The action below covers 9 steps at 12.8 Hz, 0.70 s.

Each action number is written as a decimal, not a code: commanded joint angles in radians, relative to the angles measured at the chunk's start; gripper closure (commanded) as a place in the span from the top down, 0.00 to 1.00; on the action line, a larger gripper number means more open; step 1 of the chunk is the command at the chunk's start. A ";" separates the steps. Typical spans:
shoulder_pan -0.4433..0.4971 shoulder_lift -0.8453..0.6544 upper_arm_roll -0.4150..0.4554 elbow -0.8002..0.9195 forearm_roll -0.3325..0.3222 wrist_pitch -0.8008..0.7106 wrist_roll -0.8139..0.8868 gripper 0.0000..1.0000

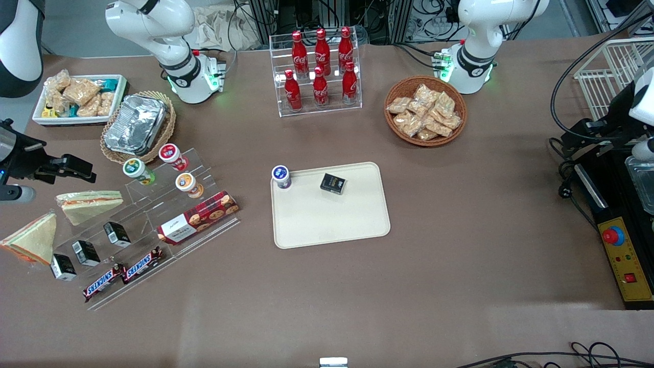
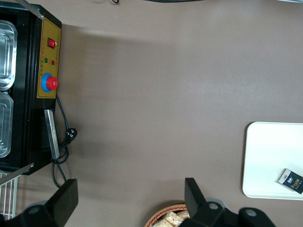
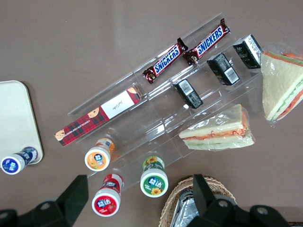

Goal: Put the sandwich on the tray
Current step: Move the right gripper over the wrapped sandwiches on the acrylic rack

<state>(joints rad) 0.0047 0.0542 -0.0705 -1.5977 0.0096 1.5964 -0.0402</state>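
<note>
Two wrapped triangular sandwiches lie at the working arm's end of the table. One sandwich (image 1: 89, 204) (image 3: 218, 130) rests on the clear display stand. The other sandwich (image 1: 33, 240) (image 3: 281, 85) lies beside the stand, nearer the front camera. The cream tray (image 1: 332, 220) (image 3: 16, 109) (image 2: 270, 161) lies mid-table and holds a blue-lidded cup (image 1: 281, 176) and a small black box (image 1: 333, 184). My right gripper (image 1: 84, 173) (image 3: 139, 198) is open and empty, held high above the cups and the wicker basket's edge, apart from both sandwiches.
The clear stepped stand (image 1: 153, 225) holds three cups, a cookie box (image 1: 198, 217), two Snickers bars and three small black boxes. Around it are a wicker basket with a foil container (image 1: 135, 125), a white tub of snacks (image 1: 76, 97), a cola rack (image 1: 319, 71) and a snack basket (image 1: 425, 110).
</note>
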 commanded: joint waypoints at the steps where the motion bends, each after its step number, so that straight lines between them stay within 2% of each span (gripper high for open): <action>1: -0.002 -0.007 0.006 -0.004 -0.016 0.008 0.011 0.98; 9: -0.005 0.003 0.005 0.002 -0.025 0.045 -0.010 0.98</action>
<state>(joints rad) 0.0071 0.0549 -0.0670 -1.5978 0.0095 1.6310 -0.0419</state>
